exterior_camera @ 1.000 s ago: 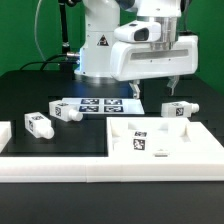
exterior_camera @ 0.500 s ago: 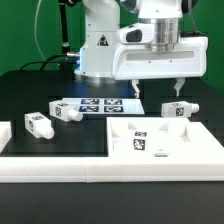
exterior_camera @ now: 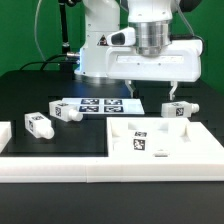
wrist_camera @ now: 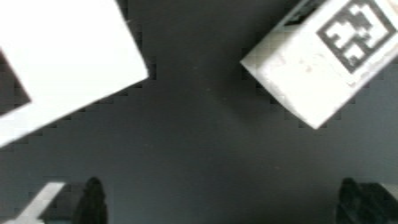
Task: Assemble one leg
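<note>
Three legs lie on the black table, each a small white square post with a tag. One leg (exterior_camera: 178, 109) is at the exterior view's right, and two legs (exterior_camera: 68, 112) (exterior_camera: 38, 124) are at its left. My gripper (exterior_camera: 152, 90) hangs open and empty above the table, just left of the right leg and behind the large white panel (exterior_camera: 190, 150). In the wrist view that tagged leg (wrist_camera: 329, 60) lies ahead of my open gripper (wrist_camera: 228, 205). Both dark fingertips (wrist_camera: 80, 200) show with bare table between them.
The marker board (exterior_camera: 100, 104) lies behind the panel, in front of the robot base. A white block (exterior_camera: 4, 134) sits at the exterior view's left edge. A white ledge (exterior_camera: 100, 172) runs along the front. A flat white piece (wrist_camera: 63, 60) shows in the wrist view; I cannot tell which.
The wrist has turned about its vertical axis, so both fingers now stand wider apart in the exterior view. The hand stays at about the same height. No part has moved.
</note>
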Robot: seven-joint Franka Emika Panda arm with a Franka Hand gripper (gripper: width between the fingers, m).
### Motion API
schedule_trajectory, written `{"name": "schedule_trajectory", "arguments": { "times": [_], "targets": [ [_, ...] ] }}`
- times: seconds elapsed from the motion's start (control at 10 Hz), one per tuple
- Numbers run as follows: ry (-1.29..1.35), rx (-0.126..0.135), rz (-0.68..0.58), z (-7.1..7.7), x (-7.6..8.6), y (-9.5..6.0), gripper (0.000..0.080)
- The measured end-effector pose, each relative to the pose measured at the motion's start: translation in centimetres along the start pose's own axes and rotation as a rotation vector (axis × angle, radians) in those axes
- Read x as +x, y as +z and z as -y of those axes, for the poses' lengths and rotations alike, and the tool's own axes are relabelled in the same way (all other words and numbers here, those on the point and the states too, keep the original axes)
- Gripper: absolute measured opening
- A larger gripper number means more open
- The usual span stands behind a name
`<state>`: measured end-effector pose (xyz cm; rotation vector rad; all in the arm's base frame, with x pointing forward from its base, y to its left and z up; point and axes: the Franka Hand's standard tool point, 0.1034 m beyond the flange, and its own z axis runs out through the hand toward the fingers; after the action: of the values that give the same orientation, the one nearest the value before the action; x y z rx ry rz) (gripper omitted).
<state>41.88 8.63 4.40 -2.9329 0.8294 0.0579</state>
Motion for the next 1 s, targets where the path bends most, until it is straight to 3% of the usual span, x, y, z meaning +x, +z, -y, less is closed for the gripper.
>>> {"name": "schedule_trajectory", "arguments": {
  "times": [0.2, 0.5, 1.0],
  "targets": [
    [0.13, 0.009, 0.006, 0.05, -0.13, 0.04, 0.0649],
    [0.524, 0.053, 0.039, 0.19, -0.65, 0.2, 0.0649],
    [0.589, 0.057, 0.047, -0.09, -0.7, 0.7, 0.0649]
  ]
}}
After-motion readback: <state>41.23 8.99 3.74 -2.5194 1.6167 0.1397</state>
